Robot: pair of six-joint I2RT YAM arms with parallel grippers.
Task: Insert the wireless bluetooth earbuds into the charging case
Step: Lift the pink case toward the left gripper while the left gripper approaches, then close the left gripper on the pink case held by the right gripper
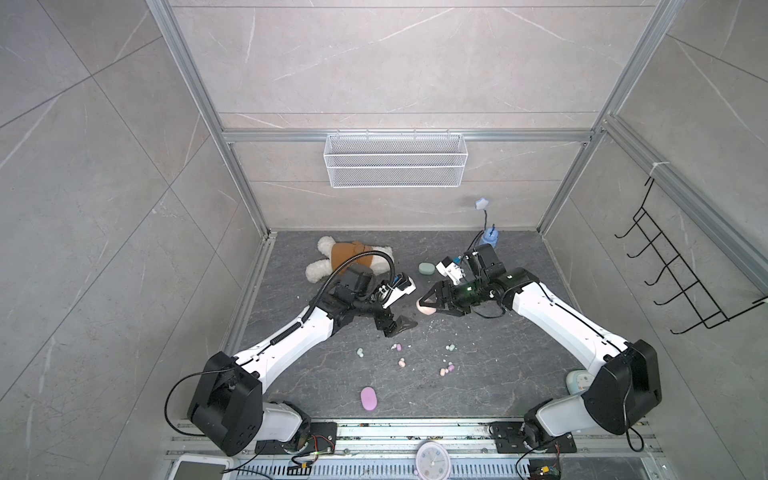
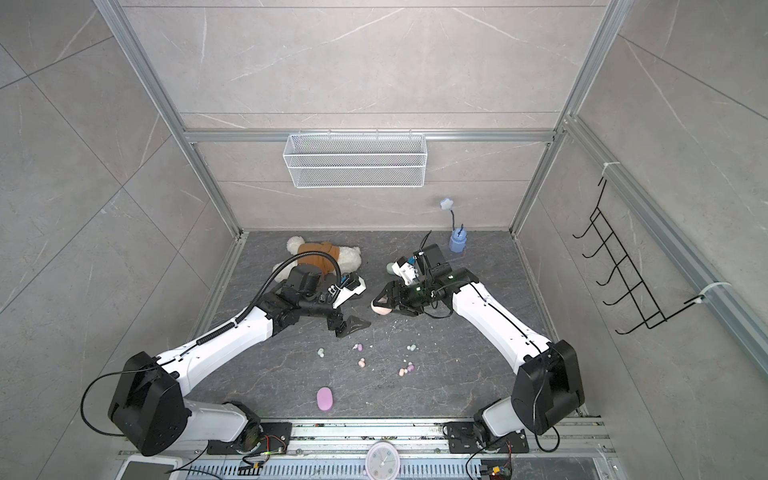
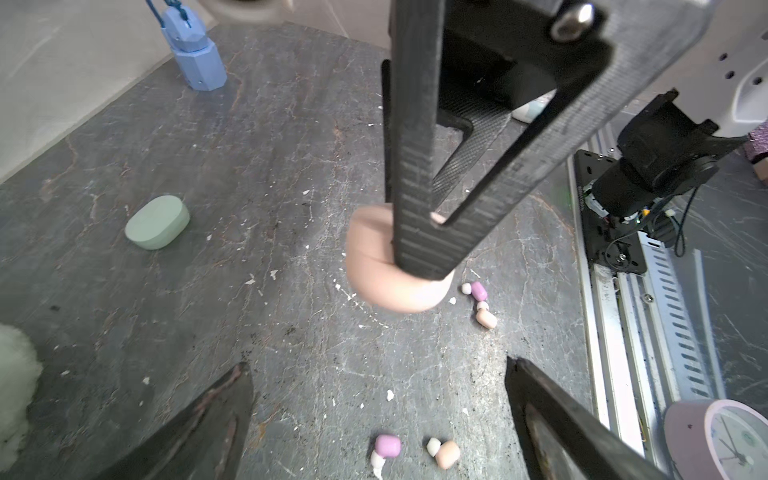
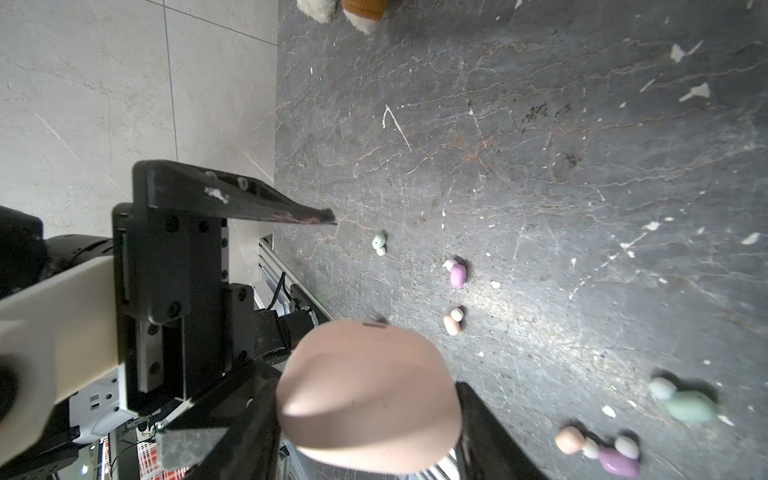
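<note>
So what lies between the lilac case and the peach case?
A lilac earbud and a peach earbud lie loose between the lilac case and the peach case; both top views show it.

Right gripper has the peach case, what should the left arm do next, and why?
Probably move the open left gripper in to open the peach-pink oval plastic case: the right gripper clamps it, it looks shut, pastel earbuds lie loose.

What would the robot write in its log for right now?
right gripper: shut on peach-pink charging case, lid closed | left gripper: open, empty | earbuds: loose on table, none inserted
</note>
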